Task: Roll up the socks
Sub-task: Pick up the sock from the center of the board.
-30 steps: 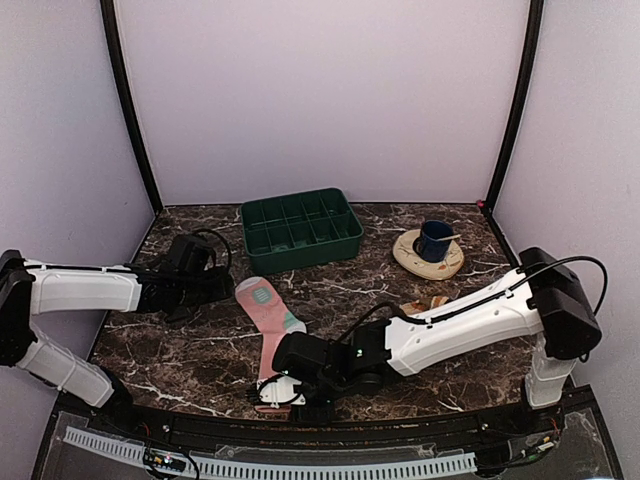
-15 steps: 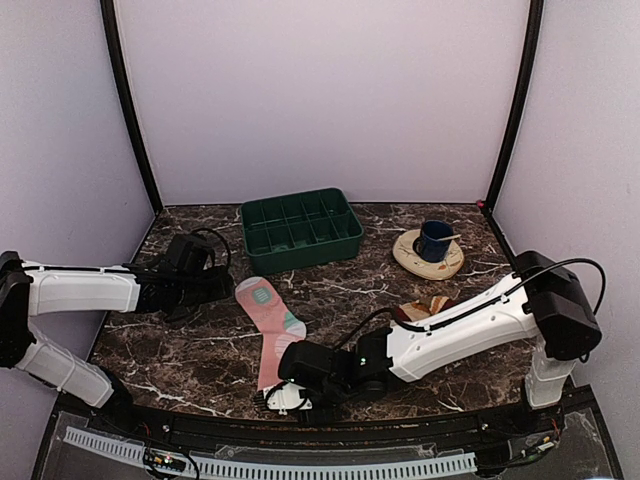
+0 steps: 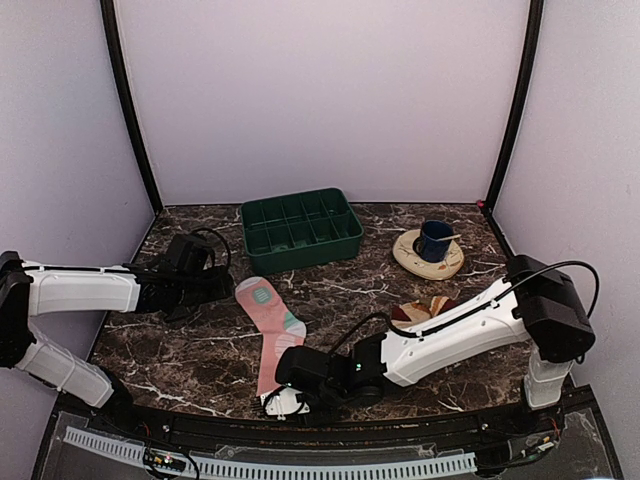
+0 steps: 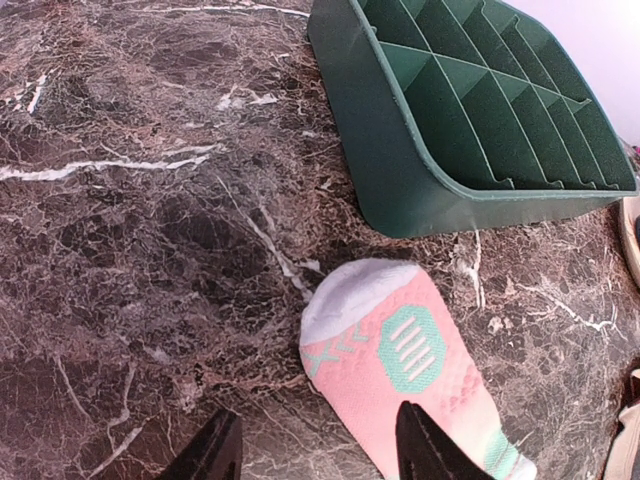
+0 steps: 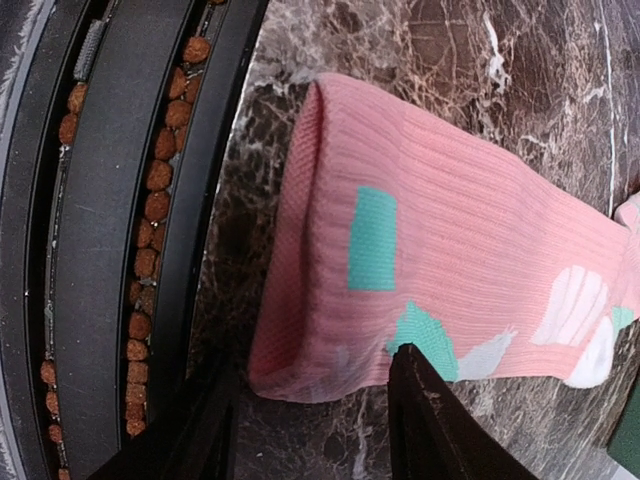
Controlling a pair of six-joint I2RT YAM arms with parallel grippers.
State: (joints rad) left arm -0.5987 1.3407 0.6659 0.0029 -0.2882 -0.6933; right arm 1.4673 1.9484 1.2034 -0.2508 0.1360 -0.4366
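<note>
The pink sock lies flat on the marble table, white toe toward the back and cuff at the front edge. My right gripper is low over that cuff. In the right wrist view the cuff corner sits between its two dark fingers, which stand apart on either side. My left gripper hangs open just short of the toe, one finger over the pink fabric. The tan sock lies bunched beside the right forearm, partly hidden by it.
A green divided tray stands at the back centre. A blue cup rests on a beige saucer at the back right. A black rail runs along the front edge beside the cuff.
My right gripper has stayed over the pink sock's cuff at the front edge, and its fingers have drawn somewhat closer. The left arm has not moved.
</note>
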